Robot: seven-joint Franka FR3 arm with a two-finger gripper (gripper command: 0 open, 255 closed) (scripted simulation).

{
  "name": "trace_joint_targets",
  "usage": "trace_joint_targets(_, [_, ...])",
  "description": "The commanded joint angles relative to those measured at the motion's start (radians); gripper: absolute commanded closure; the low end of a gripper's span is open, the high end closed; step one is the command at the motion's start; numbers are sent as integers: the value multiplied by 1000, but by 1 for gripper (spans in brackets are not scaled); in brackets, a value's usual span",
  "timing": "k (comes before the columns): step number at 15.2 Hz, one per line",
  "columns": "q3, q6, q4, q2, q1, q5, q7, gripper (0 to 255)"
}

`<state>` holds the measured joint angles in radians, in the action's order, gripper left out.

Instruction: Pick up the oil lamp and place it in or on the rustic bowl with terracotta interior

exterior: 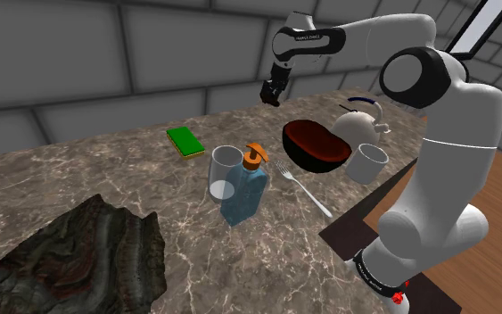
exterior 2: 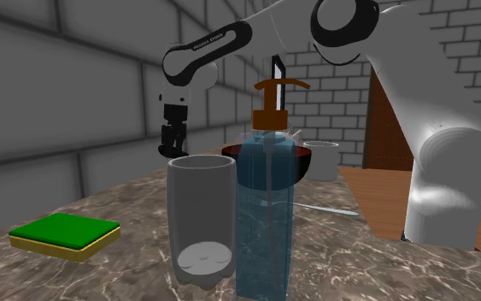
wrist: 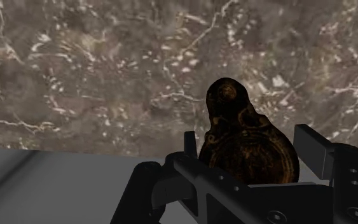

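1. Dark brown with a mottled sheen, the oil lamp sits between the two black fingers of the gripper in the wrist view, its rounded body towards the hand and its narrower end pointing away.
2. The fingers press against the lamp's two sides, so the claw is closed on it and carries it.
3. In the shoulder view the gripper hangs in the air above the far edge of the marble table, well clear of the surface; the second exterior view shows the gripper likewise raised in front of the grey block wall.
4. The bowl, dark outside and red-brown inside, rests tilted on the table, near the gripper and towards the shoulder view's right and lower.
5. Beside the bowl stand a white teapot and a white mug; a fork lies just in front of it.
6. Further along the shoulder view's left stand a clear glass and, touching or just beside it, a blue pump bottle with an orange top.
7. A green sponge lies behind them, and a dark craggy lump lies at the near corner.
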<state>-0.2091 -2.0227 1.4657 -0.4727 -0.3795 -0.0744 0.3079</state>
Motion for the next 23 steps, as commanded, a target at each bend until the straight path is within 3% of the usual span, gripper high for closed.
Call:
trace_joint_targets(1, [0,28,-26,1,1,1,1,255])
trace_joint_targets(23, [-5,334,-348,-14,19,0,2,255])
